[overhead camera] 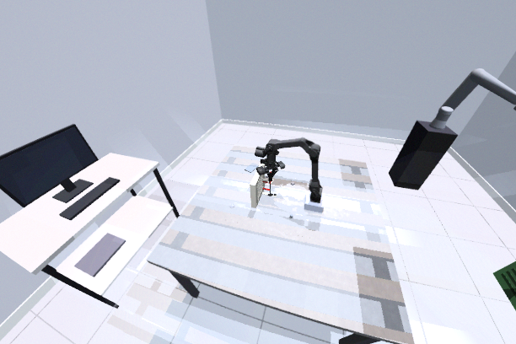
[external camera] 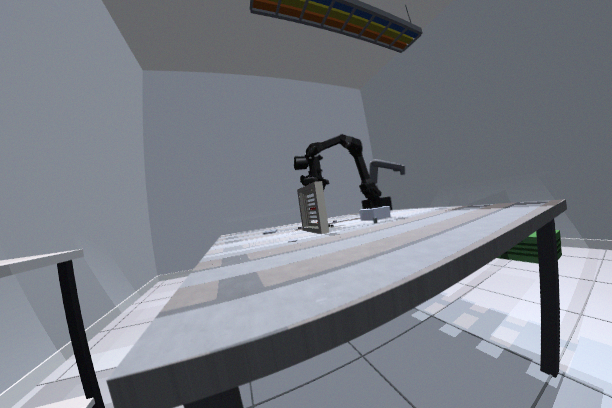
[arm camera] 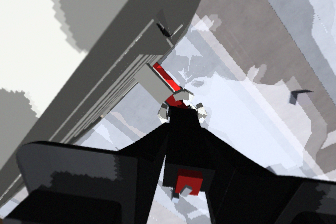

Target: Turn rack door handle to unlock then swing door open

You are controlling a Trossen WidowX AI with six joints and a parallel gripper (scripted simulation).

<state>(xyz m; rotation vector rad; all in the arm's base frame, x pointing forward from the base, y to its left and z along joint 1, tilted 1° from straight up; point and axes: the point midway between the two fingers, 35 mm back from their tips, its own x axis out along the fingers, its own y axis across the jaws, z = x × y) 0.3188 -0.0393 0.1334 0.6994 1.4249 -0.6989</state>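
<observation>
The handle [overhead camera: 271,185] [arm camera: 189,184] is gripped between the narrowed jaws, right beside the pale rack [overhead camera: 254,196] [external camera: 324,210] [arm camera: 97,62]! Upright on the worktop [overhead camera: 274,261] [external camera: 300,295] the rack is seen, its slatted face slanting across the wrist view. From above, the handle is reached by the arched arm [overhead camera: 292,143] [external camera: 332,143]. How far the door is opened cannot be told.

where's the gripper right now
In the wrist view, the gripper is at lower centre, shut on the door's upright handle, with the pale rack frame running diagonally along its left side.
</observation>
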